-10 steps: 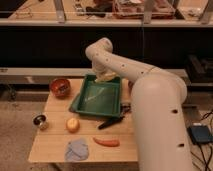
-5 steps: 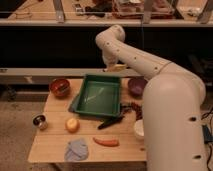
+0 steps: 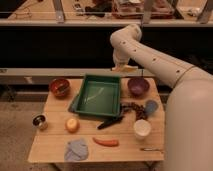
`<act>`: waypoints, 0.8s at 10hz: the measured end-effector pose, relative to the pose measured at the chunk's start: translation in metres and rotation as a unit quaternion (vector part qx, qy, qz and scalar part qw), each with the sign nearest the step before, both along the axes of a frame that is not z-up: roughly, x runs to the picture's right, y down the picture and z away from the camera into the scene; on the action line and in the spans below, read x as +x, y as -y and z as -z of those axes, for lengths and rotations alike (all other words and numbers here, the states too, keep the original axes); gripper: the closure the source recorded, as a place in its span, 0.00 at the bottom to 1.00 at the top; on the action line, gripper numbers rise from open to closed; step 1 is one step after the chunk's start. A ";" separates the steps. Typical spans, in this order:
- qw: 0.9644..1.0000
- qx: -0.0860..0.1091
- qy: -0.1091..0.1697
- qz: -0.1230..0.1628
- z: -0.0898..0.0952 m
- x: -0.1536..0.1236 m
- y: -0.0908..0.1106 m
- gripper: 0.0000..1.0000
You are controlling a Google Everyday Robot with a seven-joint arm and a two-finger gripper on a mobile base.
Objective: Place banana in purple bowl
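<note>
The gripper is hanging above the back edge of the table, between the green tray and the purple bowl. It is pinching the banana, which is showing as a pale yellow piece poking out to the right of the pincer, clear of everything below.

The banana is likely light and fairly firm. Its skin is soft enough to bruise and smooth enough to slide, and its curve is making it prone to swinging in a two-point hold. A hold across the thick middle, with modest squeeze, looks safest. Which part is actually being gripped I cannot tell.

Going across the containers:
- The red-orange bowl is sitting at the far left corner with something dark in it that I cannot make out.
- The green tray is lying in the middle and appears bare, apart from a pale streak that may be only a reflection.
- The purple bowl is standing just right of the tray, upright, and seems empty. It is lying slightly right of and below the banana.
- The white cup is standing nearer the front edge and looks empty too.

A release from low over the purple bowl's mouth should keep the banana from bouncing off the rim.
</note>
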State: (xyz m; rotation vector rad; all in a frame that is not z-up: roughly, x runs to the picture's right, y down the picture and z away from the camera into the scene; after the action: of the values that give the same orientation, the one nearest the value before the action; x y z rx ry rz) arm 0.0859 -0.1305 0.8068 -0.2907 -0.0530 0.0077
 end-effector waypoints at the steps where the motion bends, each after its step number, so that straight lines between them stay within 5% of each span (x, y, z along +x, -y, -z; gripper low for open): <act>1: 1.000 0.005 0.002 -0.016 0.001 0.006 -0.002 1.00; 5: 0.996 0.019 0.005 -0.082 -0.019 0.082 -0.014 1.00; 8: 0.994 0.038 0.015 -0.099 -0.022 0.130 -0.011 1.00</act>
State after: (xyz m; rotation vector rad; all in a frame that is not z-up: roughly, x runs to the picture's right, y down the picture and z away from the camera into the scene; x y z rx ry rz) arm 0.2158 -0.1197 0.8286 -0.2091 -0.1110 0.1974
